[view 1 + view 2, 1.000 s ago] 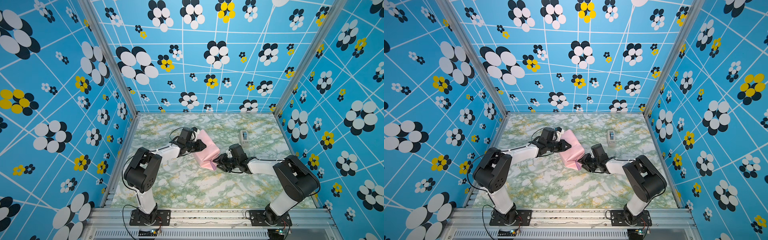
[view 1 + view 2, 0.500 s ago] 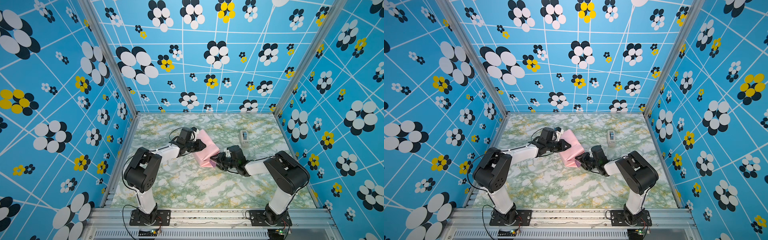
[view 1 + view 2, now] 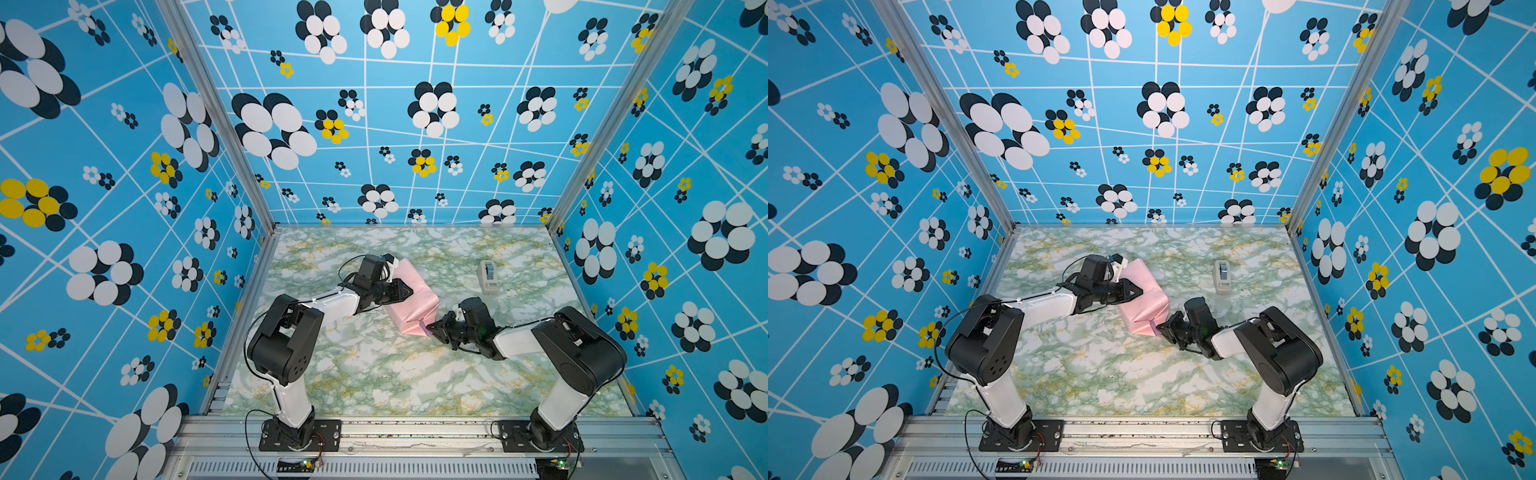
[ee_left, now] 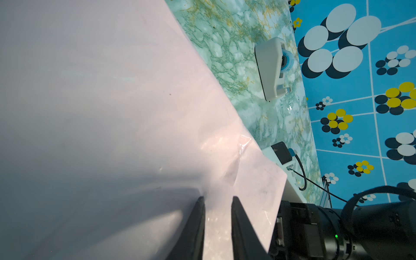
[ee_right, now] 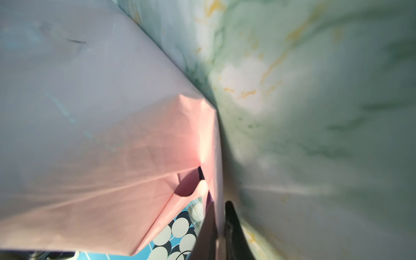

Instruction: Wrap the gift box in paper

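The paper (image 3: 415,307), gift box apparently hidden inside, lies centrally, long axis running far-left to near-right, with the right gripper (image 3: 430,328) pinching its near-right end flap and the left gripper (image 3: 409,292) resting narrowly parted on top.

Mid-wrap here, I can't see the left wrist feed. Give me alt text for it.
Pale pink paper fills most of the view, with the left gripper on it, black fingers slightly apart. Beyond the paper's edge, a white tape dispenser sits on the green marbled table.
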Motion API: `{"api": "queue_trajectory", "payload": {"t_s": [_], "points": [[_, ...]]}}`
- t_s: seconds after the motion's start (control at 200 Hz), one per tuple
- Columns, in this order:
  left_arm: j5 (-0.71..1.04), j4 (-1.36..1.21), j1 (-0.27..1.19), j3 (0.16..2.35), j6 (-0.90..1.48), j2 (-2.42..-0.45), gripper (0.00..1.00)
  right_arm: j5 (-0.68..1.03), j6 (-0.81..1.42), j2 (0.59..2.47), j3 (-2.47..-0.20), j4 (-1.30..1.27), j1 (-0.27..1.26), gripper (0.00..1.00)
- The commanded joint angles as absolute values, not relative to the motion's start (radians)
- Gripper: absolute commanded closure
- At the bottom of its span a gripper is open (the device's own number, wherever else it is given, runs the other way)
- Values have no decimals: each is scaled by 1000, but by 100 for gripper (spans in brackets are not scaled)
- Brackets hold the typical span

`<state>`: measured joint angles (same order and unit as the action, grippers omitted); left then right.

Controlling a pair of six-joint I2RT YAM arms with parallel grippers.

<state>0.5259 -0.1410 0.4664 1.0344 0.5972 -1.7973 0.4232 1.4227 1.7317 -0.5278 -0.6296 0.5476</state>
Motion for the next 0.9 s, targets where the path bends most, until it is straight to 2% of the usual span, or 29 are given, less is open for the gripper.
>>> {"api": "queue_trajectory", "payload": {"t_s": [0.0,0.18,0.2,0.255,0.405,0.52,0.635,0.7,0.74,0.895], "points": [[495,-86,457,1039,539,-1820,70,393,1438,1702,-535,-603,553,96],[486,-44,457,1084,452,-1787,58,382,1448,1693,-554,-595,554,99],[485,-40,457,1091,439,-1782,51,382,1449,1692,-557,-591,554,99],[480,-28,458,1106,400,-1764,42,382,1448,1691,-564,-582,552,99],[455,20,464,1139,275,-1696,28,381,1451,1687,-568,-567,554,99],[439,61,484,1128,108,-1630,25,379,1451,1681,-570,-555,554,99],[433,131,547,1089,-179,-1556,23,380,1450,1674,-577,-549,553,99],[331,138,599,1052,-294,-1529,23,385,1450,1674,-582,-544,552,99],[265,131,621,1048,-315,-1531,23,385,1447,1674,-583,-540,553,99],[238,218,630,1164,-243,-1627,24,386,1439,1675,-579,-533,553,100]]}}
